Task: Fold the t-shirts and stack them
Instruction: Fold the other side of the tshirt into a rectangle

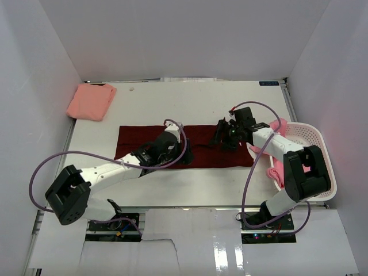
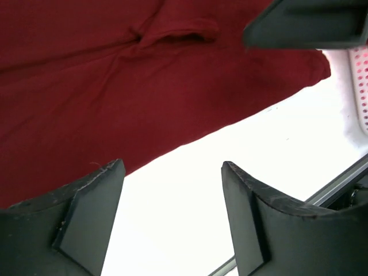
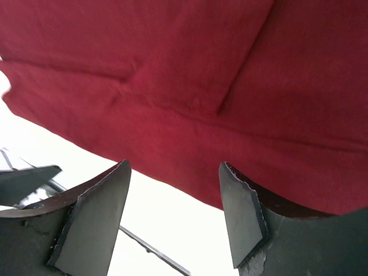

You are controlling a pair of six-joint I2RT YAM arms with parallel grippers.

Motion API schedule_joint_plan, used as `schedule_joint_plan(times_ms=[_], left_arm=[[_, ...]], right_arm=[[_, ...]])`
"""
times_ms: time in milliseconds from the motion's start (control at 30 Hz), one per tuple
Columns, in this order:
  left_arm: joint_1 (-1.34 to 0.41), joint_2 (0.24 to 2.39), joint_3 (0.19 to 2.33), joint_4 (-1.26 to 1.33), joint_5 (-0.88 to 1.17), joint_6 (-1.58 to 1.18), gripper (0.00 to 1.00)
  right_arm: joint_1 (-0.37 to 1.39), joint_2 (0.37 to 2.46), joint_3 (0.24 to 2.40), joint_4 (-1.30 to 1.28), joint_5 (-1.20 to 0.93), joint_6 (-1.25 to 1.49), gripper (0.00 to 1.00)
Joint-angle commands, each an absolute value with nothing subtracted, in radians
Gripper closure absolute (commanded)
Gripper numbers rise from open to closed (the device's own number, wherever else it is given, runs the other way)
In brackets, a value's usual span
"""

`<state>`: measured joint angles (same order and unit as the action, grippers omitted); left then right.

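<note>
The dark red shirt lies flat

It is in the middle of the table. The left gripper and right gripper hang over its edge, both partly open, holding nothing. A folded salmon shirt sits far left.

Dark maroon t-shirt is spread flat as a long band, folded lengthwise, across the middle of the table. Salmon t-shirt is folded into a compact square at the far left corner. Bright pink t-shirts are draped over the left rim of the white mesh basket.
</note>
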<state>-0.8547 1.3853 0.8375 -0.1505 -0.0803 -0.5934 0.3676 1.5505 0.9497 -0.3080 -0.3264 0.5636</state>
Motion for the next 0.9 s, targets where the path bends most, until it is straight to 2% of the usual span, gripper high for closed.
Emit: schedule_joint_plan(times_ms=[0, 133, 167, 367, 500, 867], left_arm=[[-0.848, 1.249, 0.715, 0.105, -0.109, -0.656, 0.22], [-0.833, 1.281, 0.672, 0.146, -0.092, -0.712, 0.32], [-0.833, 1.322, 0.681, 0.15, -0.086, -0.716, 0.44], [-0.831, 1.442, 0.712, 0.192, -0.02, -0.716, 0.73], [-0.831, 1.509, 0.744, 0.207, 0.051, -0.692, 1.0], [-0.831, 1.585, 0.723, 0.235, 0.084, -0.706, 1.0]], right_arm=[[0.328, 1.525, 0.928, -0.152, -0.399, 0.656, 0.31], [0.316, 1.577, 0.93, -0.114, -0.436, 0.67, 0.32], [0.316, 1.603, 0.93, -0.092, -0.451, 0.678, 0.32], [0.314, 1.701, 0.925, -0.037, -0.469, 0.693, 0.32], [0.314, 1.746, 0.927, -0.028, -0.466, 0.686, 0.32], [0.314, 1.775, 0.902, -0.011, -0.439, 0.683, 0.3]])
